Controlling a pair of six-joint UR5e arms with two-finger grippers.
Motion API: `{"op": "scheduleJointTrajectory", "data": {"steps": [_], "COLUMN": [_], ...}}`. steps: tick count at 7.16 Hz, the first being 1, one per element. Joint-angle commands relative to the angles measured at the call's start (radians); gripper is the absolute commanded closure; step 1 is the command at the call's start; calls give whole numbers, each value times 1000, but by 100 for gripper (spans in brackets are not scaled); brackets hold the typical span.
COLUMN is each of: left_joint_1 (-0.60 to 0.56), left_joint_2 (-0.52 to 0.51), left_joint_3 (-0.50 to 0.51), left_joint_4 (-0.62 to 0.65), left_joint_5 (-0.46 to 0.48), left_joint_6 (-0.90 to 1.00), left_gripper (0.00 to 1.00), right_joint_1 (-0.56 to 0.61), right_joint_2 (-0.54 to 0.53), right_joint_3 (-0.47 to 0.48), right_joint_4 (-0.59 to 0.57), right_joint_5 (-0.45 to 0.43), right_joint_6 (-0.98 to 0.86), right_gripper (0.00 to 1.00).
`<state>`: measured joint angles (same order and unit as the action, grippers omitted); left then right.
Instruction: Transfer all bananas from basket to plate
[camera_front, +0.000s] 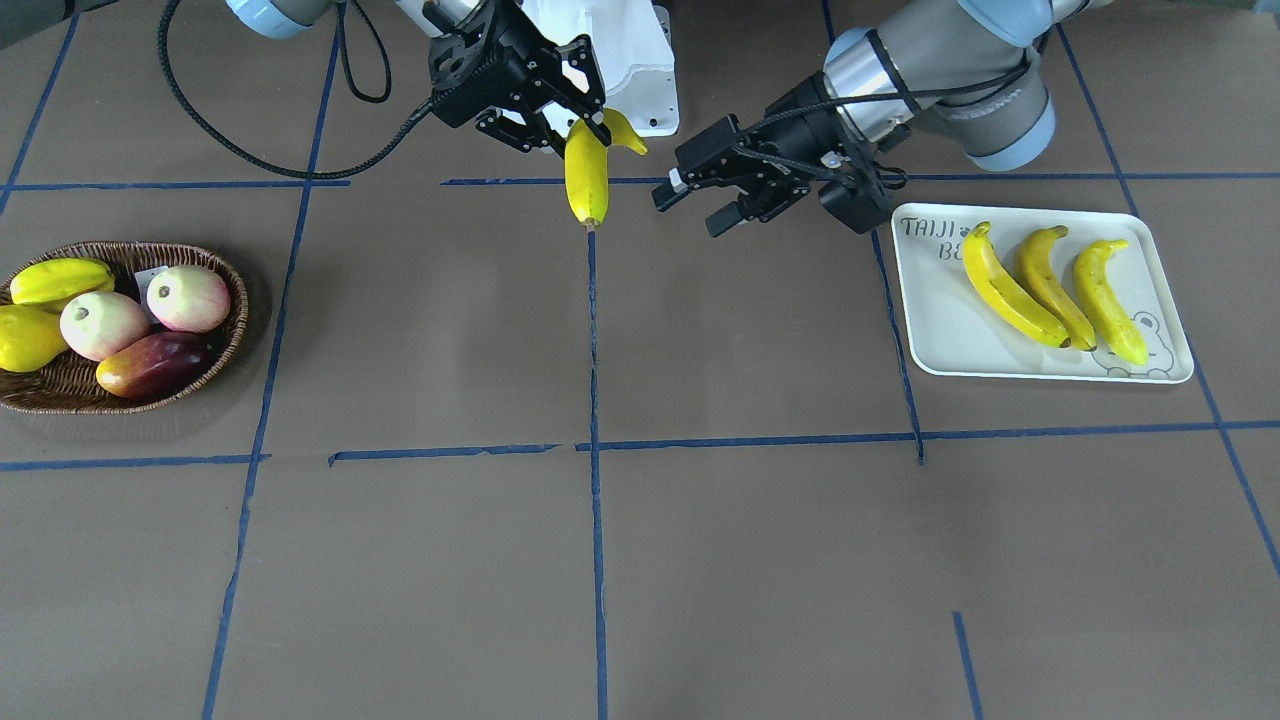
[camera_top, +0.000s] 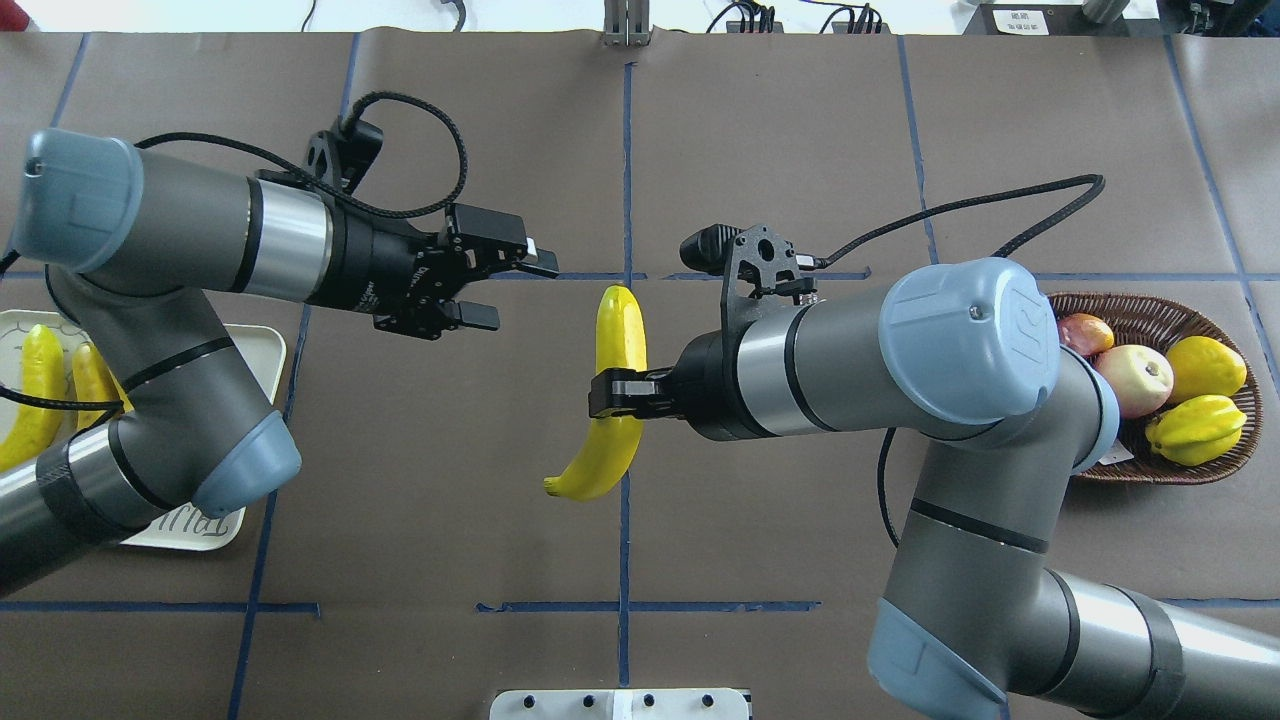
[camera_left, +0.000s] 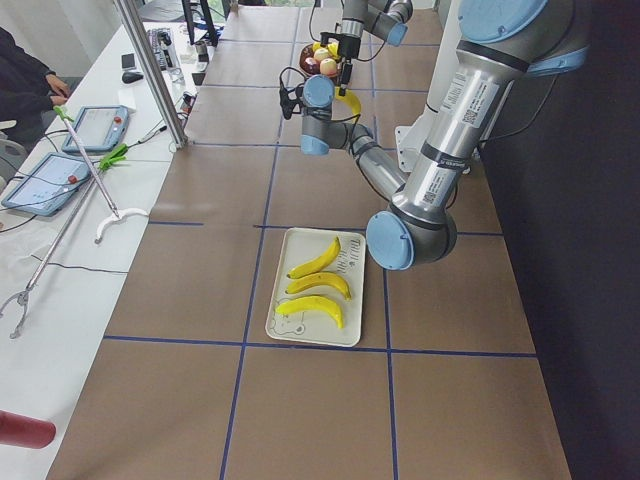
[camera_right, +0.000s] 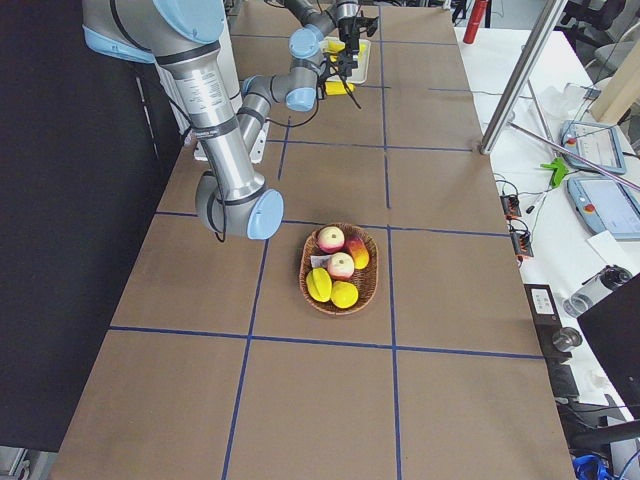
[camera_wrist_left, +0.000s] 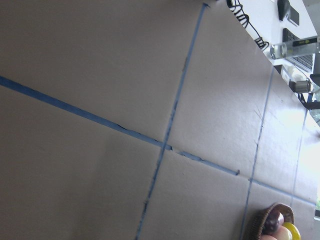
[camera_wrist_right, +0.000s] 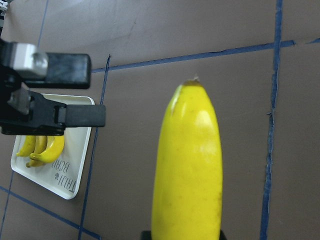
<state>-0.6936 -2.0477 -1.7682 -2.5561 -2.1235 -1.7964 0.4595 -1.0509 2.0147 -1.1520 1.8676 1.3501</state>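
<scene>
Risk: banana (camera_top: 620, 330), clamped mid-length by right gripper (camera_top: 612, 392), may drop to counter (camera_top: 450, 520) if released before wide-open left gripper (camera_top: 512, 290) closes.

The overhead camera looks forward and down from behind the robot, the front-facing one steeply down from the far side; both share the middle of the surface (camera_top: 420, 520) and the banana (camera_top: 618, 330), mirrored. The side cameras look along the surface from its left and right ends, far off. The right wrist camera sits near the banana; the left faces bare surface and the edge of the basket (camera_wrist_left: 261, 225).
</scene>
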Motion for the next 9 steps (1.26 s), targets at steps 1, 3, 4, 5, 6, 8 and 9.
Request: {"op": "scheduleJointTrajectory", "data": {"steps": [1,3,4,5,6,8,9], "left_joint_1": [38,80,104,121,121,124,121], "left_joint_2": [-39,-60,-62,-66,-66,-66,-65], "left_joint_3": [10,19,21,21,21,19,12], "left_joint_4": [5,8,8,8,10,10,20], "left_joint_5": [5,25,55,79,79,79,79], "left_joint_6": [-1,-1,-1,-1,-3,-3,-3], "left_gripper": [1,1,1,5,38,100,100], "right_joint_1": [-4,-7,-5,-5,-7,-7,-9], "right_joint_2": [3,3,3,3,3,2,2], "right_joint_3": [-2,-4,-4,-4,-5,-5,-4], "right_joint_4": [0,2,3,3,3,2,2], "right_joint_5": [-1,-1,-1,-1,-1,1,1], "right_joint_6": [-6,-5,-5,-6,-6,-6,3], "right_gripper": [99,100,99,99,99,98,79]}}
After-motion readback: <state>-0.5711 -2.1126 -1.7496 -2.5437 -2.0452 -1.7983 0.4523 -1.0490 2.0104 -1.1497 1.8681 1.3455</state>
